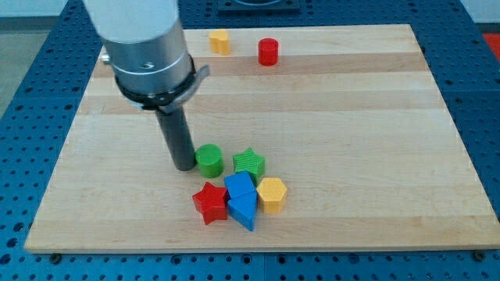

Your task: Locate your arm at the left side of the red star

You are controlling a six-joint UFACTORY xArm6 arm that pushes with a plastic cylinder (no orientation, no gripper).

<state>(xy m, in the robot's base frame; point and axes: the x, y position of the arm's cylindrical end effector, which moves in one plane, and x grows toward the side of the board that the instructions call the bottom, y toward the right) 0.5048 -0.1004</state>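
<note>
Red star (209, 203), wooden board (351, 117), blue pegboard (23, 78)

Pale, smooth-grained wooden board (351, 117); matt plastic-looking red star (209, 203); dark matt rod, my tip (184, 166).

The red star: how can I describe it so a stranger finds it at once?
On the wooden board, look at the cluster of blocks near the view's bottom edge. The red star is its leftmost piece, touching the blue blocks; it is the only red block there.
</note>
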